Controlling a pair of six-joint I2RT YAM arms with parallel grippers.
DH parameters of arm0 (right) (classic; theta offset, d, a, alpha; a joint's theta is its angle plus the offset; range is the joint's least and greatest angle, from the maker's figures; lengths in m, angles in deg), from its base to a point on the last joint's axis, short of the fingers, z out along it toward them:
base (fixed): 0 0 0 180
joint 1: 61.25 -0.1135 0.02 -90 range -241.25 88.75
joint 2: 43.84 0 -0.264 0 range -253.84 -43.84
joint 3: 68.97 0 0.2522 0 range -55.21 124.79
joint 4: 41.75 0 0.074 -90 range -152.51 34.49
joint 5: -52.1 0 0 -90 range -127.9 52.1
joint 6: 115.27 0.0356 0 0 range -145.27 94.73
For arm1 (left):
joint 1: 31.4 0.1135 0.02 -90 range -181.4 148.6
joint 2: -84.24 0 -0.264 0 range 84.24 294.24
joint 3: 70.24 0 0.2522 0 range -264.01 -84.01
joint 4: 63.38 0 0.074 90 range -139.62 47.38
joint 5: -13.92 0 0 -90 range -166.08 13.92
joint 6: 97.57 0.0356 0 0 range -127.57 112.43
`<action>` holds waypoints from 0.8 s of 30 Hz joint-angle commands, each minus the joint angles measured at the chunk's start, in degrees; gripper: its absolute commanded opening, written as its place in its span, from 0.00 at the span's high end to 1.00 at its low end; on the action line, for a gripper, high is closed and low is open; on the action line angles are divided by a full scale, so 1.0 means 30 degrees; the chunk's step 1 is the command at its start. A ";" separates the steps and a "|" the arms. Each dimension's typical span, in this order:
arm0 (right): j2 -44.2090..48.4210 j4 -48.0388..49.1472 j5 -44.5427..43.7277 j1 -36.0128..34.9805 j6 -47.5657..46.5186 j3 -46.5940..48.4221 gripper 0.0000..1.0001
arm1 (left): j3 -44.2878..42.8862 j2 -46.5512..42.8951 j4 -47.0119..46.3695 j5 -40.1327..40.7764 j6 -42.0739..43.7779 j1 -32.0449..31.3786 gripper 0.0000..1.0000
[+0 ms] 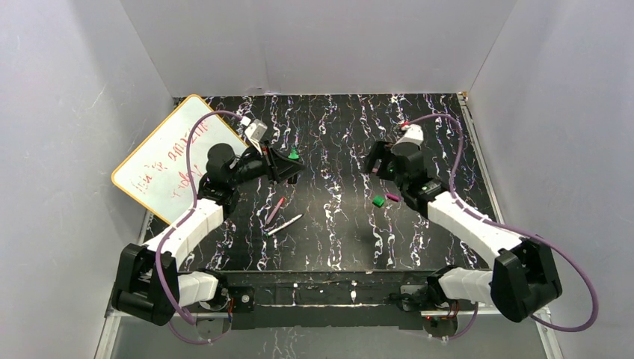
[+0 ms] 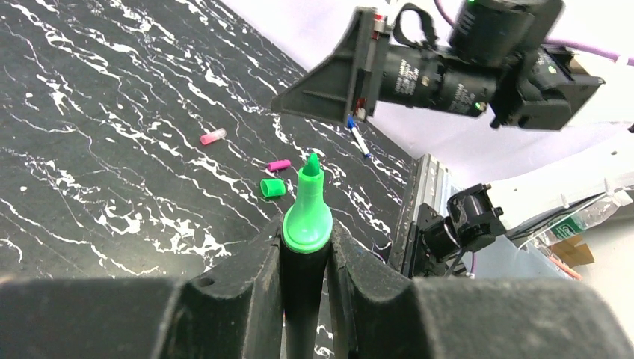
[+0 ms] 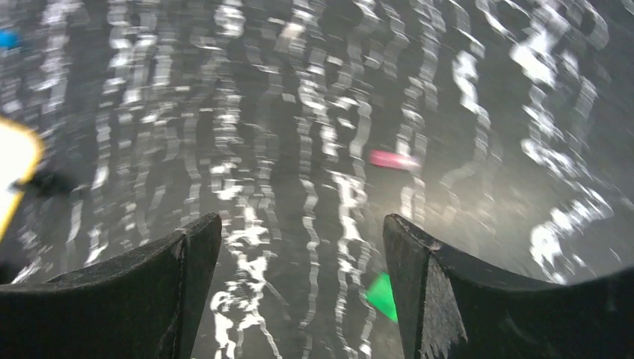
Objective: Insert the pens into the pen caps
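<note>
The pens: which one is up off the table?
The thick black pen with the green tip, clamped in the left gripper. The magenta pen and the white-grey pen lie loose on the table.

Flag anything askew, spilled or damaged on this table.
The yellow-rimmed whiteboard sits askew at the far left, part of it hanging past the edge of the table. Nothing looks spilled or broken.

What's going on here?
The left gripper holds a black marker, green tip pointing outward. The right gripper is open and empty over the table, near the loose green cap and magenta cap. A magenta pen and a white pen lie untouched.
</note>
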 commanded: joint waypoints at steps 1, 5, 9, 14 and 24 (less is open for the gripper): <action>-0.0627 -0.6276 -0.1319 0.1804 0.4403 0.2161 0.14 | -0.1071 -0.0067 0.1278 0.0139 0.1202 -0.0038 1.00; -0.1334 -0.7009 -0.1567 0.1837 0.7986 0.4087 0.15 | -0.1237 -0.0021 0.1780 0.0300 0.1511 -0.0036 1.00; -0.3309 -1.1080 -0.3984 0.1850 1.5252 0.6400 0.15 | -0.1345 -0.0097 0.2341 0.0484 0.1885 -0.0035 1.00; -0.8073 -2.1219 -0.1964 0.2207 2.2858 1.1654 0.35 | -0.1476 -0.0294 0.2931 0.0657 0.2281 -0.0054 1.00; -0.7780 -1.6993 0.2747 0.2849 2.5651 0.7756 0.32 | -0.2443 -0.0639 0.6534 0.1531 0.4816 -0.0719 1.00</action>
